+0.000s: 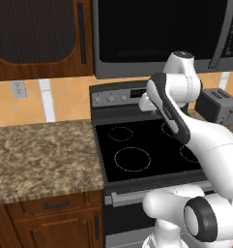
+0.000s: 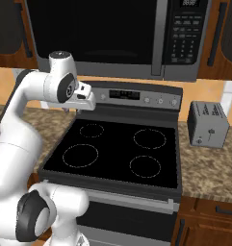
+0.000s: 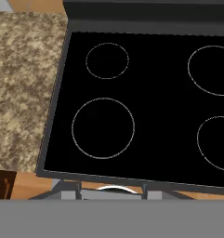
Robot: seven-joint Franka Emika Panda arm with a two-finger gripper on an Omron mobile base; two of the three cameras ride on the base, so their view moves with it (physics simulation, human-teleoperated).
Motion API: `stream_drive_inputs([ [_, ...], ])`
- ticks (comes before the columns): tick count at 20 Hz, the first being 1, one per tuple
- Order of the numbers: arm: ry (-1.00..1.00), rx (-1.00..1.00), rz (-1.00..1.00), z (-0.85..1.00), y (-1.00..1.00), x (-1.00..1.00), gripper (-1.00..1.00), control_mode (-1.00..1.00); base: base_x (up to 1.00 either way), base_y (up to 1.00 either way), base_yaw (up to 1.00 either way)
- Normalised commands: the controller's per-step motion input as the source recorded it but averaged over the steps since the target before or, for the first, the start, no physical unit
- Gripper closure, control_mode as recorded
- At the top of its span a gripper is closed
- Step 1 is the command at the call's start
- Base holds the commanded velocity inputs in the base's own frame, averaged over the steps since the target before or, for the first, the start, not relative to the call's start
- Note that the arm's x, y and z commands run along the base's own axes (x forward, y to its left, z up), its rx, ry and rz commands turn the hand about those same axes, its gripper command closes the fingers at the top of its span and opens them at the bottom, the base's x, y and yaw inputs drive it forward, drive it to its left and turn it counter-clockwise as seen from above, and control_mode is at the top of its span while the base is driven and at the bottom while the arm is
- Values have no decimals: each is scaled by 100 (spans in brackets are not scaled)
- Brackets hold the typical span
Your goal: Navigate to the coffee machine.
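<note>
Tool (image 2: pixel 88 102) held above the black stove (image 2: pixel 117 151), jaw state indeterminate; grey slot toaster (image 2: pixel 207 123) on granite tabletop (image 1: pixel 40 155) right of it, microwave (image 2: pixel 117 33) overhead.

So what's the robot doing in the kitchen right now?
It isn't holding or touching anything. The white robot arm is folded up in front of a black stove with four burner rings, and the camera on its hand looks straight down at the glass top. A microwave hangs above the stove, and a small grey toaster sits on the speckled counter to the stove's right. It is meant to drive to the coffee machine, so it has more driving to do.
</note>
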Motion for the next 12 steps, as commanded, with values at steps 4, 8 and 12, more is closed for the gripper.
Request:
stream_drive_inputs([
  [4, 0, 0, 0, 0, 0, -31, -100, -100, 0, 0, 0],
  [8, -2, 0, 0, 0, 0, -50, -100, -100, 0, 0, 0],
  [12, 0, 0, 0, 0, 0, 0, -100, 100, -61, 7, 29],
])
